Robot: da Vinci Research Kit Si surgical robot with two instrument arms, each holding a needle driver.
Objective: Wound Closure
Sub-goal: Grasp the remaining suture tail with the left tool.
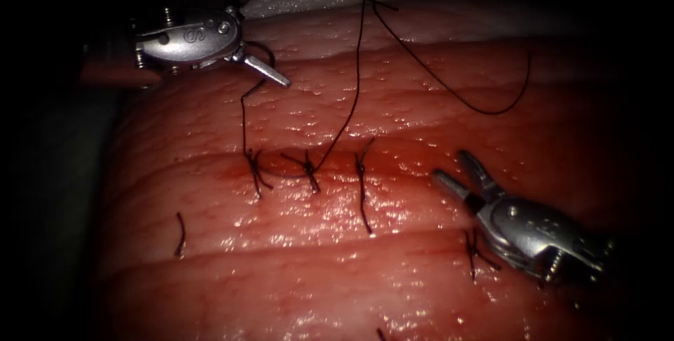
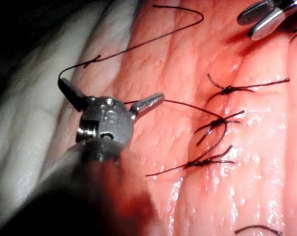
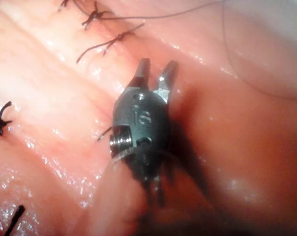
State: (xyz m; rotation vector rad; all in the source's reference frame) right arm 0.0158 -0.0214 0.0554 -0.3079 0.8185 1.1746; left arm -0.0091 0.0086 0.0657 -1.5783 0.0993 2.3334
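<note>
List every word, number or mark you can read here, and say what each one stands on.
"IS" or "S": a stamped mark on the left tool's wrist body; in the endoscope view it looks like a lone "S".
"IS": the same stamp on the right tool's wrist body.
Right tool in the endoscope view: small marks on the metal, too small to read.
Tissue and thread: no text on either.

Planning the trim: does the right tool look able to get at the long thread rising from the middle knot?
Probably yes: the right tool has open, empty jaws, with bare tissue between it and the thread.
</note>
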